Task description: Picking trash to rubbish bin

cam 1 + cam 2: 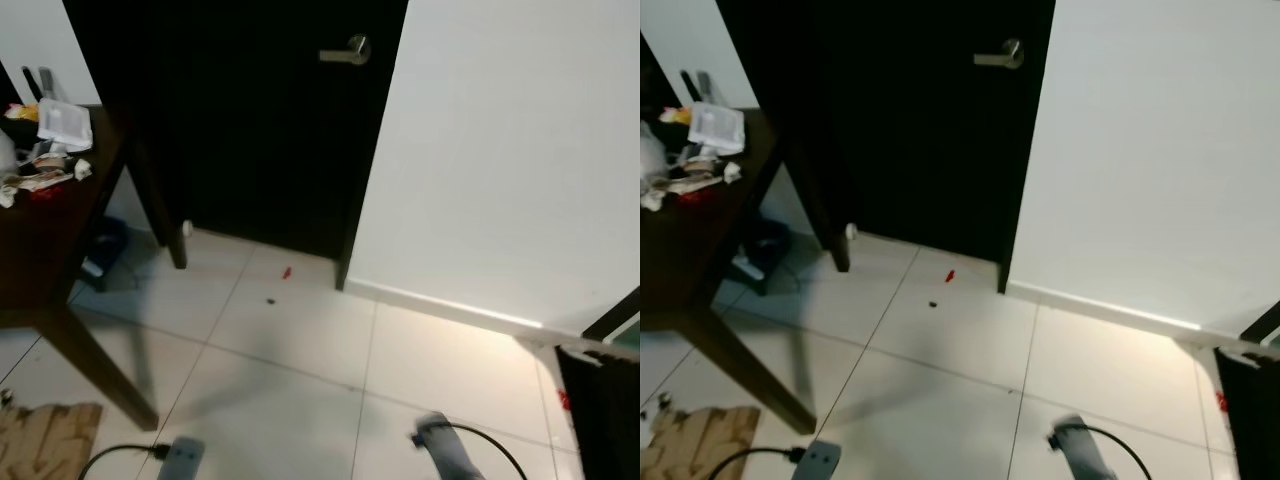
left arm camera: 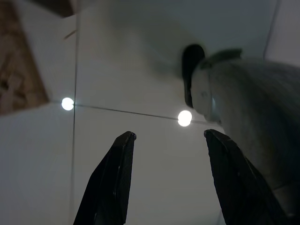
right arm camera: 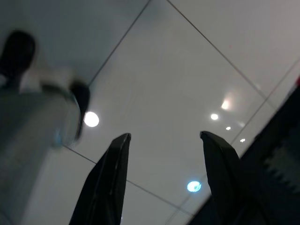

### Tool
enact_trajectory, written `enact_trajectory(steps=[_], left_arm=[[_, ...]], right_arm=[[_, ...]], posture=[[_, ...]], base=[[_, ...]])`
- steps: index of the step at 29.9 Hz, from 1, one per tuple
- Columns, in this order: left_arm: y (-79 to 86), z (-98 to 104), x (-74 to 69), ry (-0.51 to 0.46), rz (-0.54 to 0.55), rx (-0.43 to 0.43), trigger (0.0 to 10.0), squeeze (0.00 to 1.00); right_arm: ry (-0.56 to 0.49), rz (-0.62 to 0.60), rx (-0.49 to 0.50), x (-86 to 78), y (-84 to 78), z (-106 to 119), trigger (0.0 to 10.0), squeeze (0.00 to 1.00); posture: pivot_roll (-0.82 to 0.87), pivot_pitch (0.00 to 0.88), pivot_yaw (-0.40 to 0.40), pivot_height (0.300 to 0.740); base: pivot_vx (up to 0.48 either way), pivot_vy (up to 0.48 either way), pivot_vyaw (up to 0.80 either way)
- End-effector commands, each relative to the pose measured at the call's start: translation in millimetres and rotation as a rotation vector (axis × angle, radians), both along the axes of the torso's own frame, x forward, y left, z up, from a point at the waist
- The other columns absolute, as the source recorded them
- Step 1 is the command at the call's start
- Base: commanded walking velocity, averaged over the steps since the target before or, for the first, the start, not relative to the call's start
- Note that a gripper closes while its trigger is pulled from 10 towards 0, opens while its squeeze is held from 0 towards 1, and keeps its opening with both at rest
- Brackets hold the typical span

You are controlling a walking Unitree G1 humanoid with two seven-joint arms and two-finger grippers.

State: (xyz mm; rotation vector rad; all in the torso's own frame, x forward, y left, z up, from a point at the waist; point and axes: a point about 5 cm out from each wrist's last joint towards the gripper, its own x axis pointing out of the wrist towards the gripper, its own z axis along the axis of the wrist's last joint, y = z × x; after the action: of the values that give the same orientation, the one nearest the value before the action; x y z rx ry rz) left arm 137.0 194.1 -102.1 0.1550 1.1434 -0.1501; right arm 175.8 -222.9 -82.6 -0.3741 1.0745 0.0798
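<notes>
On the white floor tiles [image 1: 300, 330] just before the dark door [image 1: 260, 120], I see a small red scrap [image 1: 286, 272] and, near it, a smaller dark speck [image 1: 269, 300]; I judge these to be the nearest loose trash. More litter, crumpled white paper [image 1: 65, 125] and assorted wrappers [image 1: 35, 180], lies on the dark wooden table [image 1: 50, 240] at my left, and a piece of brown cardboard [image 1: 45, 440] rests on the floor beside the table leg. A dark object with a white rim [image 1: 600, 400] at the right edge may be the rubbish bin, but I cannot confirm that. Both arms hang low: the left gripper [image 2: 166, 176] and the right gripper [image 3: 164, 176] each point down at bare tile, fingers spread apart and holding nothing. The robot's own legs and feet appear blurred in both wrist views, which suggests walking. The step in hand, as I judge it, is approach. To do it well, I would bring the red scrap to the centre of the head view, stop close to it, and let the body settle before lowering an arm. The scrap looks thin and flat, so the fingers should straddle it and close at tile level; a high close would miss. I would keep clear of the table leg [image 1: 100, 370] and of the door.
</notes>
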Motion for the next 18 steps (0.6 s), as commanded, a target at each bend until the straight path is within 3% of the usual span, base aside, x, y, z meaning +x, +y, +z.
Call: enact_trajectory(steps=[1,18], left_arm=[[-0.3,-5.3,-15.5,0.050,0.010,-0.002,10.0,0.00],[-3.2,-6.3,-17.5,0.056,0.013,-0.008,10.0,0.00]], right_arm=[[0.010,-0.007,0.006,-2.7,-0.9,-1.1,10.0,0.00],[0.022,-0.009,0.018,-7.3,-1.4,-2.9,10.0,0.00]], posture=[[0.05,0.065,-0.015,0.740],[0.05,0.070,-0.016,0.740]], base=[[0.000,0.000,0.77],[0.000,0.000,0.77]])
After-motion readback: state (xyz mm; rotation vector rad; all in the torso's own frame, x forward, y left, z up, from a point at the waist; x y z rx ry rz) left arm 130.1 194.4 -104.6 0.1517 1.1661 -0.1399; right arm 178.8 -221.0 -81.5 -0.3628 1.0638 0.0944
